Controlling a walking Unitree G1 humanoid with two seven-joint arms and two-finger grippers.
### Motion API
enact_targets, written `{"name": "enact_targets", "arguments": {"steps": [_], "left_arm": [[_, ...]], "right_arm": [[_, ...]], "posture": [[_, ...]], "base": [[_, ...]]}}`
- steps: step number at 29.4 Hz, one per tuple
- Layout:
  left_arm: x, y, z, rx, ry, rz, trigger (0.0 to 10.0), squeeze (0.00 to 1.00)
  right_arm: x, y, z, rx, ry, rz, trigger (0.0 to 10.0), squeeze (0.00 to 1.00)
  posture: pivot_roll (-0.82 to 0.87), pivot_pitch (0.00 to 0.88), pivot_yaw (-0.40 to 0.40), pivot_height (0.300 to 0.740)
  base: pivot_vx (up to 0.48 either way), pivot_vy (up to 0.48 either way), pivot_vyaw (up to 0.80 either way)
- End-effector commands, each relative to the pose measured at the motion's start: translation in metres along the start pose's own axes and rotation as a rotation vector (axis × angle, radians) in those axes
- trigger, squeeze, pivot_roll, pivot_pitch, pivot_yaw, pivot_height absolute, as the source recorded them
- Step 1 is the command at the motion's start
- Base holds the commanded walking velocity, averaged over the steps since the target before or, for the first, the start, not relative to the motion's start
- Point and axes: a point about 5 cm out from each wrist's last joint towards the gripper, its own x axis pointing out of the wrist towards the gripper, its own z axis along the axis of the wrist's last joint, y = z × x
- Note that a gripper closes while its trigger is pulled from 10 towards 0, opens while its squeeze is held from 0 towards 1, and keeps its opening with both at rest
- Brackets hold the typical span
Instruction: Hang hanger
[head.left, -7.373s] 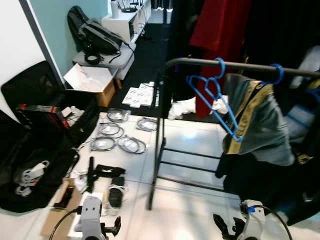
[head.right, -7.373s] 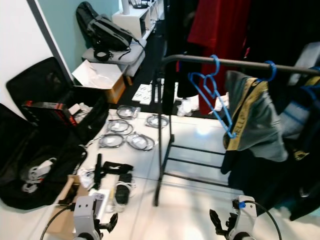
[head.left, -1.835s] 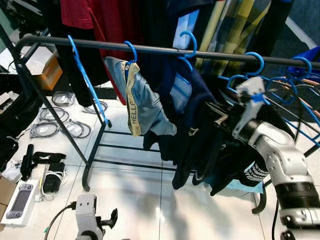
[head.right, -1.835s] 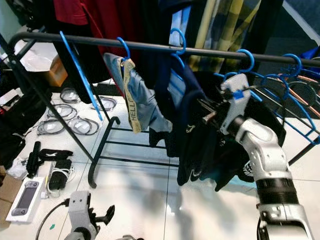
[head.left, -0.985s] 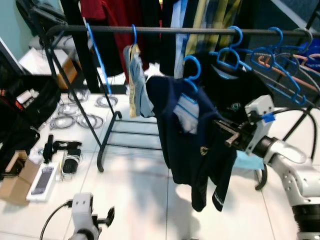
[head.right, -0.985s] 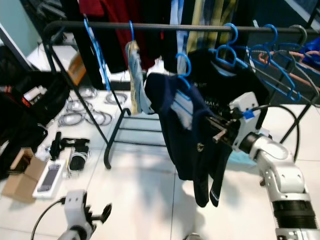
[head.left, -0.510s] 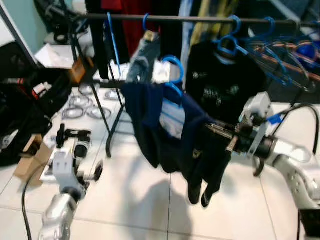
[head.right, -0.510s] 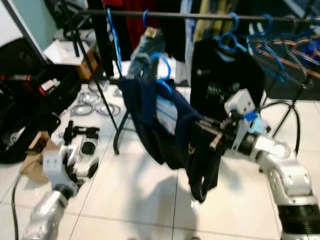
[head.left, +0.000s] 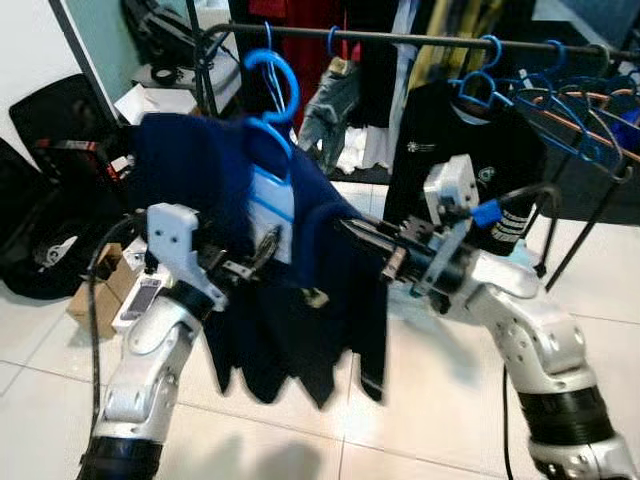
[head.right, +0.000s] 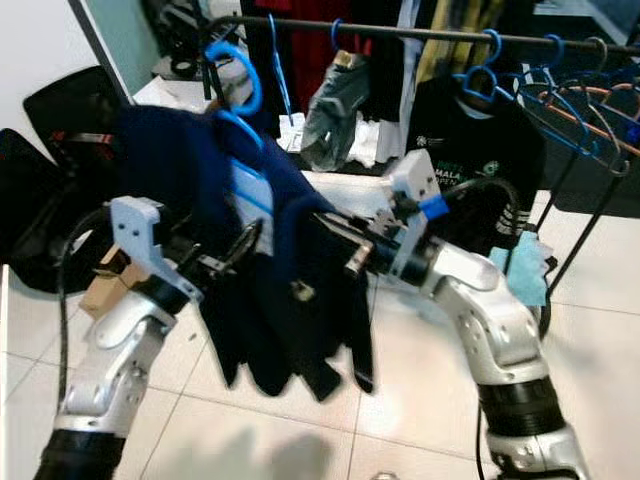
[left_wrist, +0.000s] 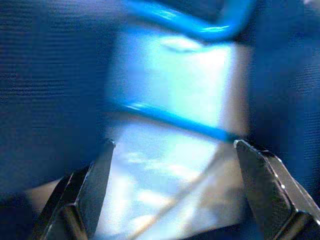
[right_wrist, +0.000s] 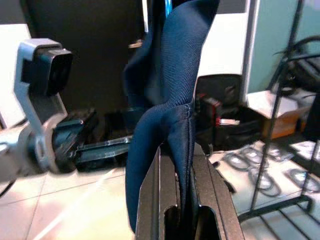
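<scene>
Holding a navy shirt on a blue hanger out in front of the rail, clear of it, hook up and free in the air. Right gripper reaching in from the right side, fingers closed tight on a fold of the shirt cloth, seen pinched between them in the right wrist view. Left gripper raised from the left, just at the shirt's front near the pale collar label; fingers spread wide in the left wrist view, gripping nothing, with the hanger's blue bar and label close ahead between them. Hanging on the rail behind: a black tee on a blue hanger, a grey garment, and a bunch of bare blue hangers toward the right end. Lying on the tiled floor at left: black bags and a cardboard box.
</scene>
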Motion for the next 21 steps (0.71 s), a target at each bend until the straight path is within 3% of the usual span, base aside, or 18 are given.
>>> {"name": "enact_targets", "arguments": {"steps": [1, 5, 7, 11, 12, 13, 14, 16, 18, 21], "left_arm": [[0.003, -0.008, 0.007, 0.002, 0.000, -0.062, 10.0, 0.00], [0.007, -0.013, 0.013, 0.039, 0.007, -0.099, 10.0, 0.00], [0.008, -0.008, 0.018, 0.103, 0.036, -0.017, 10.0, 0.00], [0.008, -0.005, 0.020, 0.129, 0.048, 0.030, 10.0, 0.00], [0.007, 0.002, 0.022, 0.202, 0.062, 0.097, 10.0, 0.00], [0.007, 0.002, 0.022, 0.202, 0.062, 0.097, 10.0, 0.00], [0.006, 0.007, 0.022, 0.260, 0.072, 0.139, 10.0, 0.00], [0.006, 0.007, 0.022, 0.260, 0.072, 0.139, 10.0, 0.00], [0.002, 0.012, 0.021, 0.357, 0.110, 0.181, 10.0, 0.00], [0.000, 0.016, 0.019, 0.406, 0.139, 0.216, 10.0, 0.00]], "right_arm": [[0.008, 0.001, 0.003, -0.009, -0.035, -0.006, 0.0, 0.00], [0.018, -0.002, 0.006, -0.011, -0.057, -0.028, 0.0, 0.00], [0.022, -0.004, 0.011, -0.012, -0.072, -0.039, 0.0, 0.00], [0.023, -0.005, 0.012, -0.013, -0.076, -0.041, 0.0, 0.00], [0.023, -0.005, 0.013, -0.016, -0.073, -0.038, 0.0, 0.00], [0.023, -0.005, 0.013, -0.016, -0.073, -0.038, 0.0, 0.00], [0.023, -0.005, 0.013, -0.019, -0.069, -0.038, 0.0, 0.00], [0.023, -0.005, 0.013, -0.019, -0.069, -0.038, 0.0, 0.00], [0.020, -0.007, 0.011, -0.021, -0.056, -0.053, 0.0, 0.00], [0.017, -0.006, 0.010, -0.017, -0.053, -0.058, 0.0, 0.00]], "posture": [[-0.05, 0.133, 0.012, 0.740], [-0.05, 0.133, 0.011, 0.740], [-0.05, 0.134, 0.008, 0.740], [-0.05, 0.134, 0.008, 0.740], [-0.05, 0.134, 0.004, 0.740], [-0.05, 0.134, 0.004, 0.740], [-0.06, 0.135, 0.003, 0.740], [-0.06, 0.135, 0.003, 0.740], [-0.06, 0.138, 0.004, 0.740], [-0.06, 0.138, 0.005, 0.740]], "base": [[0.000, 0.000, 0.00], [0.000, 0.000, 0.00], [0.000, 0.000, 0.00], [0.000, 0.000, 0.00], [0.000, 0.000, 0.00], [0.000, 0.000, 0.00], [0.000, 0.000, 0.00], [0.000, 0.000, 0.00], [0.000, 0.000, 0.00], [0.000, 0.000, 0.00]]}}
